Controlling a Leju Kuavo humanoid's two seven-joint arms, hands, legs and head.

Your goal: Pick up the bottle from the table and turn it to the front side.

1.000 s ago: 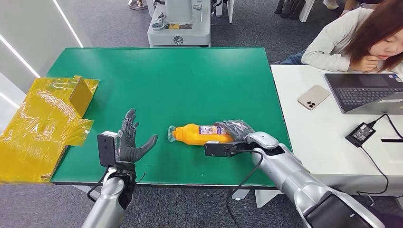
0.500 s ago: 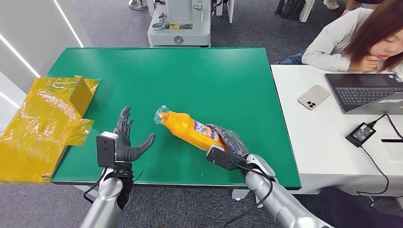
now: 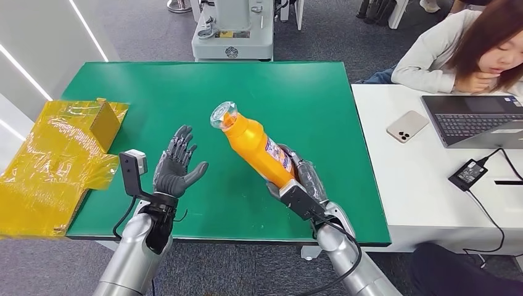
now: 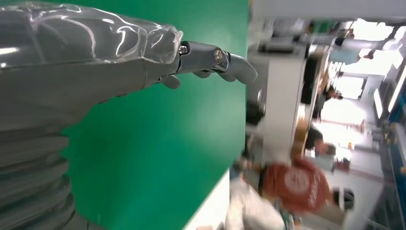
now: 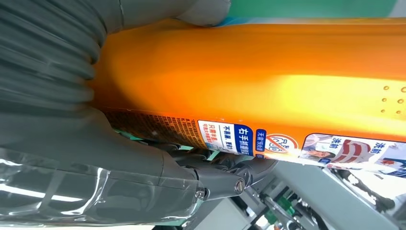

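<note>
Green table (image 3: 296,98) lies beneath both hands: right hand (image 3: 300,179) fingers wrap the orange bottle (image 3: 256,148), tilted, cap up; left hand (image 3: 176,169) spreads empty beside it.

A green desk (image 3: 296,98) fills the middle. At its left edge lies a yellow box (image 3: 58,154) wrapped in shiny film (one flap stands up). Beyond the far edge stands a grey machine (image 3: 232,28) on dark carpet. A white desk (image 3: 401,179) adjoins on the right, carrying a phone (image 3: 407,126), an open laptop (image 3: 473,119) and a black adapter (image 3: 467,174) with its cable. A person (image 3: 459,52) sits behind it, leaning on folded arms.
</note>
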